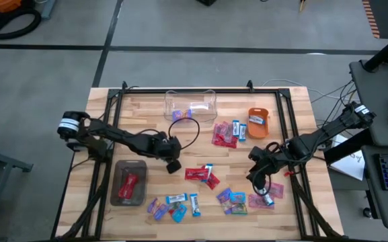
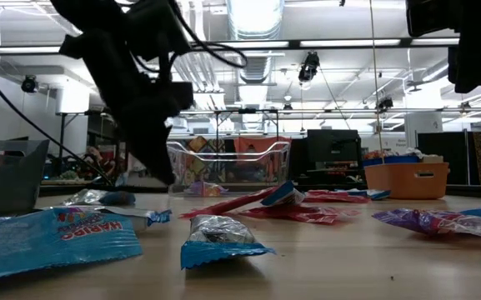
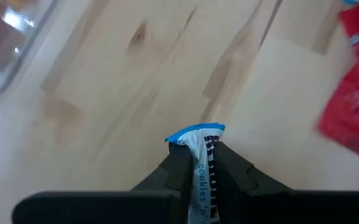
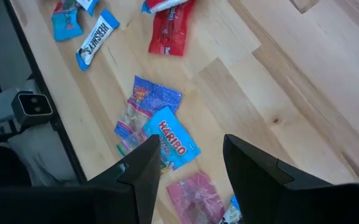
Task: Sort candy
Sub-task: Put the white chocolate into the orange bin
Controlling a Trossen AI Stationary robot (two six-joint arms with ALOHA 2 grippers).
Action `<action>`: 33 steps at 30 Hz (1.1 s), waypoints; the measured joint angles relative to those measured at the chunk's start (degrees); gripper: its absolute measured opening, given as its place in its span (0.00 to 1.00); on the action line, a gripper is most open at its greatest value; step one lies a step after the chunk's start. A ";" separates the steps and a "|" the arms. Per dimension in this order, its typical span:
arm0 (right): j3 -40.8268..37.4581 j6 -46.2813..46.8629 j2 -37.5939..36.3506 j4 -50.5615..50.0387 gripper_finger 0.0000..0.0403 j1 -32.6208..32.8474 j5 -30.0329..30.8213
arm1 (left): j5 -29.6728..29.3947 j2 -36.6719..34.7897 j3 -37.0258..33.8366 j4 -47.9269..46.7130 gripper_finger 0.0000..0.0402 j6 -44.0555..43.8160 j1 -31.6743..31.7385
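While the left pincer (image 3: 199, 171) pinches a blue-and-white packet (image 3: 199, 155) between nearly closed fingers, you can see the wrapper's crimped end sticking out just past the tips, above bare table (image 1: 140, 111). Judged as light, thin and crinkly: the foil will likely slide or fold, so you do best gripping across the flat middle of the packet, not at the crimp alone. The present hold looks narrow and near one end; watch for the packet swinging or slipping.

The right pincer (image 4: 188, 165) hovers with fingers well apart and nothing between them, over a teal packet (image 4: 170, 143), a purple packet (image 4: 153, 99) and a pink packet (image 4: 195, 196) lying just below it, overlapping at their edges. Taking one may drag its neighbour.

Around the left pincer: red packets (image 1: 199, 175) lie close beside it, a grey tray (image 1: 120, 193) already holding a red sweet sits near, and a clear box (image 1: 191, 106) stands beyond. The orange bowl (image 1: 258, 123) is well apart, nearer the right arm. Cables loop beside the left wrist and could snag.
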 joint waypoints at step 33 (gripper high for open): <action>-1.29 -55.75 16.88 58.43 0.41 -1.90 36.42 | 12.09 -1.16 0.10 63.74 0.07 23.44 -0.02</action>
